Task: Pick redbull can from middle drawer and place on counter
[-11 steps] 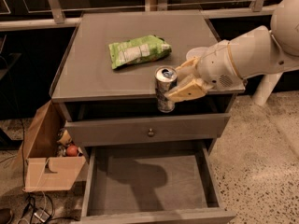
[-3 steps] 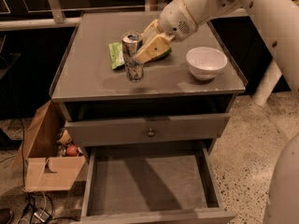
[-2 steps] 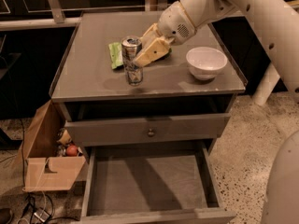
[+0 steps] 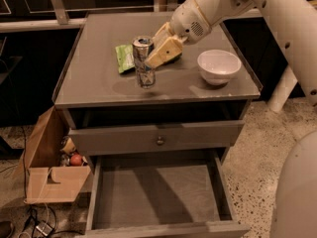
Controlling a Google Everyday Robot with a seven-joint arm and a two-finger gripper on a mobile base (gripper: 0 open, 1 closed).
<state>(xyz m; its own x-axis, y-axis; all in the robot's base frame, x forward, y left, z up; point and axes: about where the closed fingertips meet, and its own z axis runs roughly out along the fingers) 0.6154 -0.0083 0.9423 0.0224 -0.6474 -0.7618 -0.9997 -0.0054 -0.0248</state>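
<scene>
The tan gripper sits against the right side of the slim silver-grey redbull can and holds it. The can is held upright just above the glossy grey counter, near its middle. A green snack bag lies just behind it. The wide grey middle drawer is pulled out nearest.

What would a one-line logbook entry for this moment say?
phase: placing | redbull can: held upright just above counter | gripper: at can's right side | middle drawer: open | nearby: green snack bag, white bowl
</scene>
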